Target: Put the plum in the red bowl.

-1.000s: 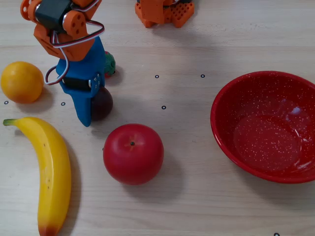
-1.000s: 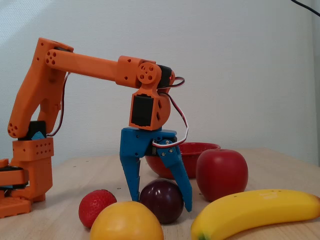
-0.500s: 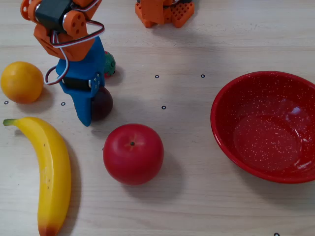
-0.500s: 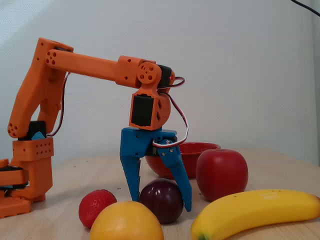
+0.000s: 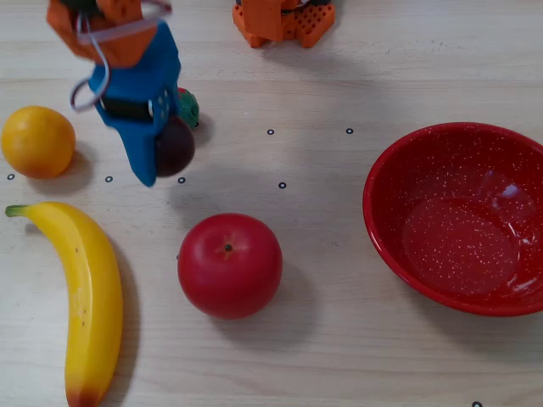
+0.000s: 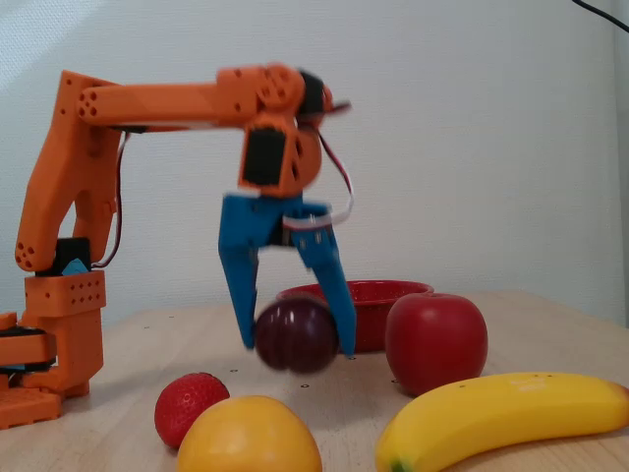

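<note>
The dark purple plum hangs clear of the table between the blue fingers of my gripper, which is shut on it. From above, the plum shows beside the blue finger, and the gripper sits near the top left. The speckled red bowl rests at the right, far from the gripper; in the side-on fixed view the red bowl stands behind the gripper and the apple.
A red apple lies between gripper and bowl. A banana and an orange are at the left, a strawberry near the arm's base.
The gripper has risen with the plum, lifting it off the table. The other fruit and the bowl have stayed put.
</note>
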Robot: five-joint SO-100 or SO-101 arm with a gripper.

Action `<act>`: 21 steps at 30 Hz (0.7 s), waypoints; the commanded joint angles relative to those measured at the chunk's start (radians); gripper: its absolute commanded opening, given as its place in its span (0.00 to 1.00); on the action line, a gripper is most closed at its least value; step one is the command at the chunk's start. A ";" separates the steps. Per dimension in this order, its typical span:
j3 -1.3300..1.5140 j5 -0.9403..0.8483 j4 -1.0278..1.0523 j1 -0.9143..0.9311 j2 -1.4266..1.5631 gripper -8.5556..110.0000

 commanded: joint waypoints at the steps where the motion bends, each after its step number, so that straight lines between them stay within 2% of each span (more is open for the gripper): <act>1: -0.104 -0.015 0.051 0.051 0.169 0.07; 11: -0.186 -0.130 0.137 0.250 0.319 0.07; 21: -0.290 -0.262 0.095 0.601 0.382 0.07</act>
